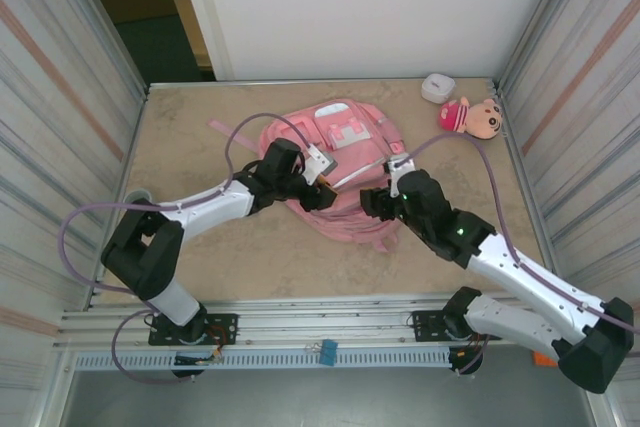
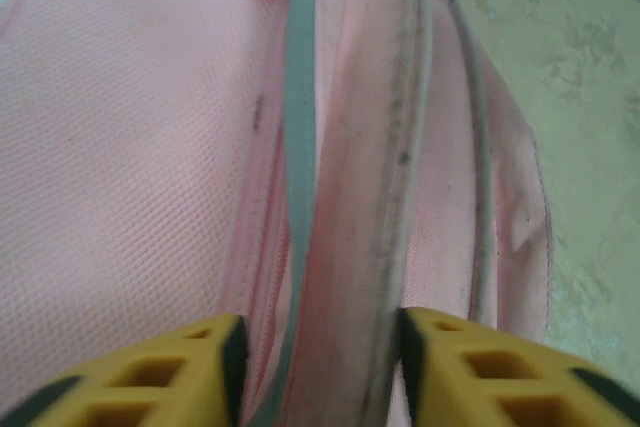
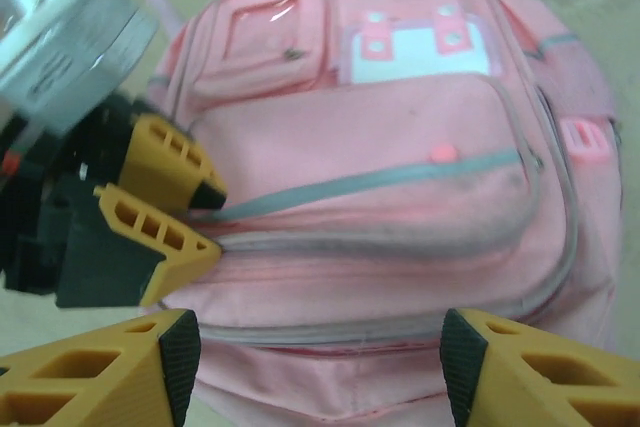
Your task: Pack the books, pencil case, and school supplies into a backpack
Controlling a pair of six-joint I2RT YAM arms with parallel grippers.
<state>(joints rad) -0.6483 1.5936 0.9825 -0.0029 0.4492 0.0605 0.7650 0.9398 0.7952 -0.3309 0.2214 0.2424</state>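
The pink backpack lies flat in the middle of the table, front pockets up. My left gripper is at its left side. In the left wrist view the left gripper stands open, its yellow fingers straddling a raised fold of the backpack with grey piping. My right gripper hovers at the bag's near edge. It is partly open over the lower zip seam of the backpack, with the left gripper in view beside it. The books, pencil case and school supplies are out of view.
A plush doll with a pink hat lies at the back right, and a small white box sits next to it by the back wall. Metal walls close in both sides of the table. Bare tabletop lies left of the bag.
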